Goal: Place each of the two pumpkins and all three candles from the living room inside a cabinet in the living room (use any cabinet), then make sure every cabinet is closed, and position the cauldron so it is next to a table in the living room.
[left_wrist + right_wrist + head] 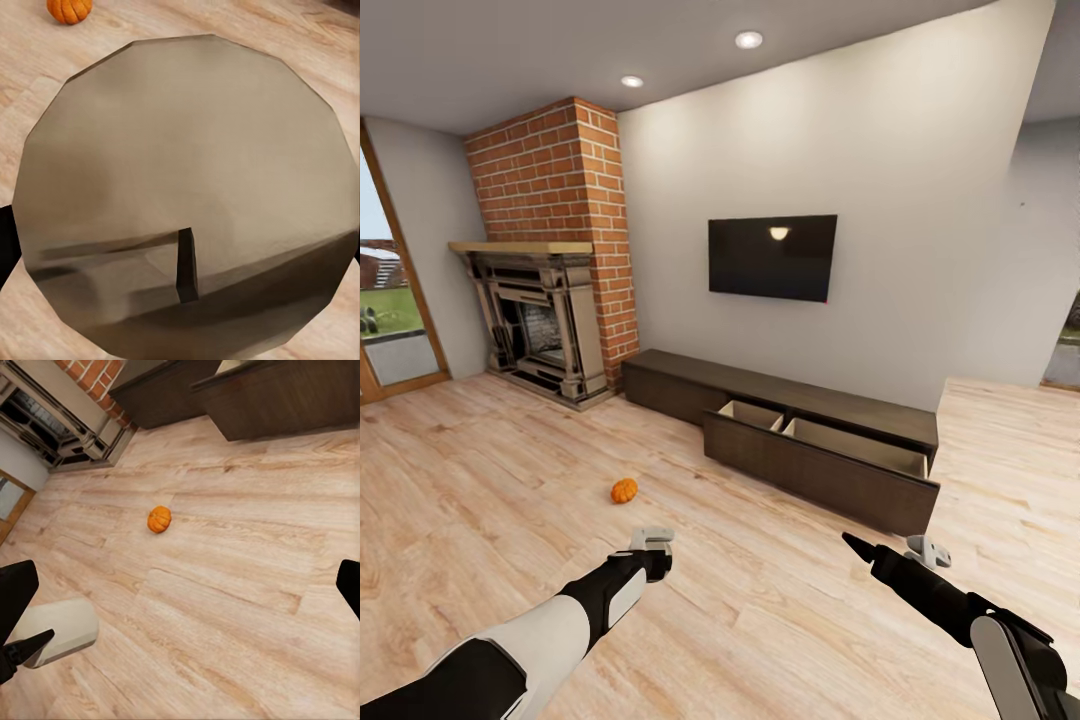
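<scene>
One pumpkin [624, 490] sits on the floor [760, 600], left of the cabinet [800, 445] with its drawer pulled out. Left gripper [651, 548] has a candle [187, 195] clamped in its fingers; right gripper [895, 550] looks spread wide, holding nothing.

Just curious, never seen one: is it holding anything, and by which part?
The left gripper grips a candle by its round sides; the right gripper is open, empty.

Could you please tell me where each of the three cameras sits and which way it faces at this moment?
Head view: high on the robot, looking forward and down over pale wood floor at the long dark-brown cabinet with open drawers; both arms show.
Left wrist view: near the left gripper, facing a beige-grey cylindrical candle held close.
Right wrist view: near the right gripper, facing the floor; dark fingertips show.
Shared: the small orange ribbed pumpkin appears in all three.
</scene>
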